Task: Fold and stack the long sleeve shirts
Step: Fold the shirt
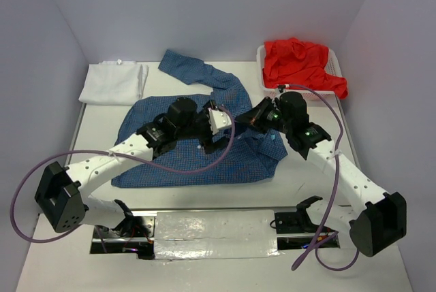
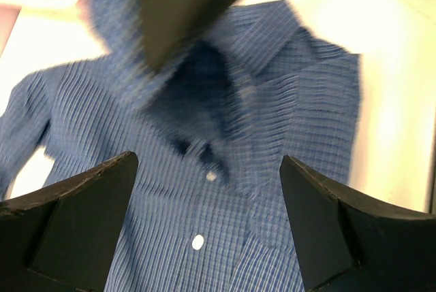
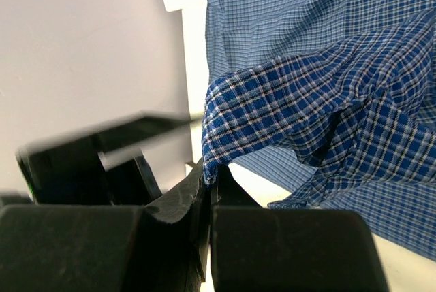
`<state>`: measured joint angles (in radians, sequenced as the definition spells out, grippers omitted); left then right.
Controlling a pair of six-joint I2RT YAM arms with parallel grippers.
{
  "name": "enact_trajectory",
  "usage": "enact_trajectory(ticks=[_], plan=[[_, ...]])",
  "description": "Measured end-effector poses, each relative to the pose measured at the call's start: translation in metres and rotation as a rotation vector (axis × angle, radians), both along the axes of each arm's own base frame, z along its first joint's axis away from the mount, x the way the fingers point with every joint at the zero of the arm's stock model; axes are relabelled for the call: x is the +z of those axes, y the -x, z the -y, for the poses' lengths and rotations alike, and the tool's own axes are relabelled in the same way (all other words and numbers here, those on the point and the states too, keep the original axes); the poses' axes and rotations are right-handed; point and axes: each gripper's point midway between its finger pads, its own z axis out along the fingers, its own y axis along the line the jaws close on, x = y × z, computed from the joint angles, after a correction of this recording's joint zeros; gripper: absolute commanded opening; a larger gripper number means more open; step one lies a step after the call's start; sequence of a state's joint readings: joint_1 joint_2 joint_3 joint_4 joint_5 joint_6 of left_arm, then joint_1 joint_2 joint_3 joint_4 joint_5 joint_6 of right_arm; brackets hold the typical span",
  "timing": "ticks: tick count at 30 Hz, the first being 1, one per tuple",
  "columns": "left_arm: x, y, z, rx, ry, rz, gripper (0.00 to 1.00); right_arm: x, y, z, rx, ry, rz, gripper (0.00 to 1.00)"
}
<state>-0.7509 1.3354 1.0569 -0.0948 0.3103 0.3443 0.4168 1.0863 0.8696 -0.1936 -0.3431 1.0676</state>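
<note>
Our left gripper (image 2: pixel 208 176) has its two fingers spread as wide as they go, and nothing is between them. It hangs over the blue checked shirt (image 1: pixel 184 166), right above the collar (image 2: pixel 272 40) and two small white buttons (image 2: pixel 198 241). The fingers do not touch the cloth.

Our right gripper (image 3: pixel 210 169) is pinched tight on a fold of the blue checked shirt. The edge of the cloth sits right between the two fingertips and is lifted up off the rest of the shirt.

The blue checked shirt lies spread out in the middle of the white table (image 1: pixel 306 180), under both grippers. One sleeve (image 1: pixel 197 71) reaches toward the back wall. A white shirt (image 1: pixel 112 82) lies folded flat in the far left corner. A red shirt (image 1: pixel 303 64) is bunched up in a white basket (image 1: pixel 261 77) at the far right, and some of it hangs over the rim.

Pale grey-purple walls (image 1: pixel 225 6) stand on three sides. A purple cable (image 1: pixel 20 217) loops from each arm, and a shiny silver strip (image 1: pixel 214 234) lies at the near edge between the two arm bases.
</note>
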Motion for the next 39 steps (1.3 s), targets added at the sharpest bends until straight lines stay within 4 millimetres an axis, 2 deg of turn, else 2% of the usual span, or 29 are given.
enact_trajectory(ticks=[3,5,11,15,18,19,22,25,27,28,29,31,32,34,35,39], plan=[[-0.003,0.015,0.016,-0.056,-0.001,0.031,0.99,0.002,-0.002,-0.001,-0.017,-0.007,0.000,0.00],[-0.003,0.017,0.019,-0.057,0.000,0.046,0.99,0.002,-0.002,0.000,-0.022,0.003,0.003,0.00],[0.005,-0.013,0.012,0.076,0.010,0.114,0.97,0.006,-0.001,0.000,-0.017,0.028,0.023,0.00],[0.001,-0.021,0.016,0.098,0.028,0.100,0.91,0.004,0.002,0.000,0.008,0.051,0.030,0.00],[-0.003,-0.023,0.020,0.095,0.043,0.076,0.79,0.003,0.004,0.001,0.030,0.083,0.036,0.00],[-0.005,-0.023,0.022,0.092,0.048,0.069,0.69,0.004,0.005,0.001,0.039,0.092,0.043,0.00],[-0.008,-0.028,0.028,0.092,0.063,0.046,0.53,0.006,0.006,0.000,0.066,0.111,0.062,0.00],[-0.010,-0.032,0.033,0.096,0.076,0.031,0.51,0.004,0.007,0.000,0.086,0.127,0.070,0.00],[-0.010,-0.032,0.034,0.096,0.081,0.026,0.43,0.002,0.008,-0.002,0.103,0.134,0.072,0.00],[-0.009,-0.032,0.035,0.097,0.088,0.023,0.30,0.000,0.008,-0.002,0.112,0.142,0.068,0.00],[-0.008,-0.032,0.036,0.100,0.099,0.018,0.22,-0.001,0.008,-0.003,0.122,0.149,0.066,0.00],[-0.006,-0.031,0.037,0.103,0.109,0.011,0.00,-0.003,0.007,-0.005,0.141,0.163,0.064,0.00],[-0.006,-0.031,0.037,0.106,0.113,0.003,0.00,-0.004,0.006,-0.006,0.149,0.169,0.065,0.15],[-0.007,-0.030,0.037,0.111,0.119,-0.011,0.00,-0.003,0.005,-0.006,0.159,0.180,0.067,0.35],[-0.007,-0.030,0.036,0.115,0.122,-0.023,0.00,-0.002,0.004,-0.005,0.162,0.187,0.069,0.52],[-0.003,-0.032,0.030,0.113,0.095,-0.058,0.00,0.019,-0.005,0.009,0.155,0.217,0.115,0.70]])
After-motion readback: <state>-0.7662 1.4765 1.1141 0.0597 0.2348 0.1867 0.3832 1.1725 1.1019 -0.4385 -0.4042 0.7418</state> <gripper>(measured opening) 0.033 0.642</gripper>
